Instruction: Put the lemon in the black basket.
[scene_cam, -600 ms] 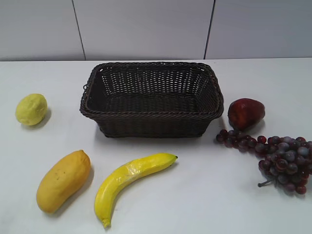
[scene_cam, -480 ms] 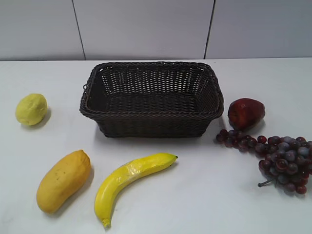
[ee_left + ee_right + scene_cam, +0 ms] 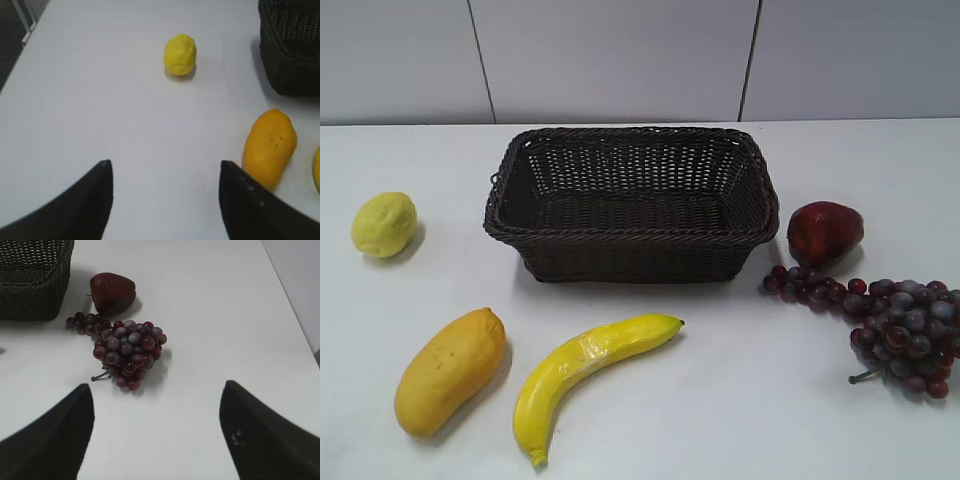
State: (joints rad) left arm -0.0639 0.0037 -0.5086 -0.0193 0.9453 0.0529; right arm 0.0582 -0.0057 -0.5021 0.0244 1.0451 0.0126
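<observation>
The white table is a smooth, matte surface that carries everything. The black basket is the biggest thing on it: a rectangular, dark brown-black wicker piece with open-weave flared sides and a braided rim, and nothing inside it. To its right lies a bunch of grapes, a knobbly cluster of glossy purple-red spheres on a thin stem, trailing up toward the dark red apple, which is shiny and slightly lopsided. In front of the basket lies the banana, long, curved and bright yellow with a smooth sheen. Left of it is the mango, a plump orange-yellow oval with faint speckles. The lemon is smallest, roundish, pale yellow-green with dimpled skin; it sits on the table well left of the basket, apart from everything.

In the wrist views, the left gripper holds its dark fingers wide apart over bare table, with the lemon ahead of it, and the right gripper is likewise spread wide, gripping nothing, with the grapes ahead.

Compared with the earlier exterior pictures, nothing has shifted: every fruit and the basket lie where they were.
</observation>
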